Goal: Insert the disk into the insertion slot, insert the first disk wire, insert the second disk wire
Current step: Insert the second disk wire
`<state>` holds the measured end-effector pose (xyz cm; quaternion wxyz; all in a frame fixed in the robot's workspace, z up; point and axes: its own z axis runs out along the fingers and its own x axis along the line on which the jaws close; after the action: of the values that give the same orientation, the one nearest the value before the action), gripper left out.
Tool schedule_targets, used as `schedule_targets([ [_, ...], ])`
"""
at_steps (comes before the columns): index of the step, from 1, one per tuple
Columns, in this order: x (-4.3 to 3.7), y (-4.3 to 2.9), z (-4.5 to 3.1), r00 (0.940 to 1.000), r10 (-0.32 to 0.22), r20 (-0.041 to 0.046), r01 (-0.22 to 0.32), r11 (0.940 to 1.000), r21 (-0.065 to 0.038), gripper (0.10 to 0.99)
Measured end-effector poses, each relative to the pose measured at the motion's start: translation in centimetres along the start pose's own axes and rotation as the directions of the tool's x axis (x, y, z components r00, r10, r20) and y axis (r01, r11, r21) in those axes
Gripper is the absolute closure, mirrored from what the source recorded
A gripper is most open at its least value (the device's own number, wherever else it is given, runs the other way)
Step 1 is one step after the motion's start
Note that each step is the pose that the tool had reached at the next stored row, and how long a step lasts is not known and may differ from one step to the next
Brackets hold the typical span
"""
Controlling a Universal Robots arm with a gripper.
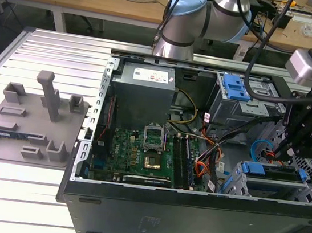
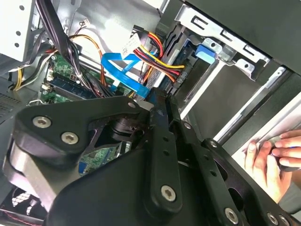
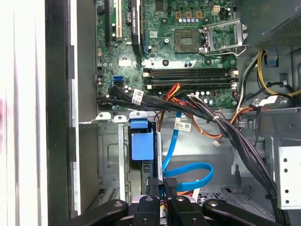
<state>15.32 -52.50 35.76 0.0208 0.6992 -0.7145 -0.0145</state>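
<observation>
The disk sits inside the insertion slot (image 1: 238, 183), a grey metal cage at the case's front on the exterior view's right. The disk's blue carrier (image 1: 269, 170) shows at the cage's open side, and its blue tab appears in both wrist views (image 3: 142, 143) (image 2: 205, 51). The second disk wire (image 3: 190, 168), a light-blue flat cable, loops beside the cage (image 1: 261, 147) (image 2: 123, 70). My gripper (image 3: 163, 186) (image 1: 282, 153) is low at the disk's end, its fingers close together on the blue cable's plug end. A red, yellow and black wire bundle (image 2: 153, 52) runs toward the same end.
The open case holds a green motherboard (image 1: 140, 149), a grey power supply (image 1: 143, 89) and a second drive unit with a blue latch (image 1: 234, 86). Black cable bundles (image 3: 235, 136) cross beside the cage. A person's hand (image 2: 270, 160) rests outside the case. Grey fixtures (image 1: 29, 117) stand at the exterior view's left.
</observation>
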Motion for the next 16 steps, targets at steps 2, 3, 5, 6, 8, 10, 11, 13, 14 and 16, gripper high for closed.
schedule_targets([
  [2,0.00,0.00,0.00,1.0000,-0.001,-0.0001,0.001,1.0000,0.000,0.925],
  [3,0.00,0.00,0.01,1.0000,-0.001,0.0000,0.001,1.0000,0.000,0.925],
  [5,0.12,-0.02,0.02,1.0000,-0.001,0.0002,0.001,1.0000,0.000,0.925],
  [6,0.27,-0.06,0.02,1.0000,-0.001,0.0001,0.001,1.0000,0.000,0.925],
  [8,0.38,-0.16,0.02,1.0000,-0.001,0.0001,0.001,1.0000,0.000,0.925],
  [10,0.47,-0.25,0.03,1.0000,-0.001,0.0001,0.001,1.0000,0.000,0.925],
  [11,0.52,-0.27,0.04,1.0000,-0.001,0.0002,0.001,1.0000,0.000,0.925],
  [13,0.63,-0.29,0.09,1.0000,-0.001,0.0002,0.001,1.0000,0.000,0.925],
  [14,0.68,-0.29,0.11,1.0000,0.000,0.0001,0.000,1.0000,0.000,0.925],
  [16,0.74,-0.30,0.19,1.0000,0.001,0.0003,-0.001,1.0000,0.000,0.925],
])
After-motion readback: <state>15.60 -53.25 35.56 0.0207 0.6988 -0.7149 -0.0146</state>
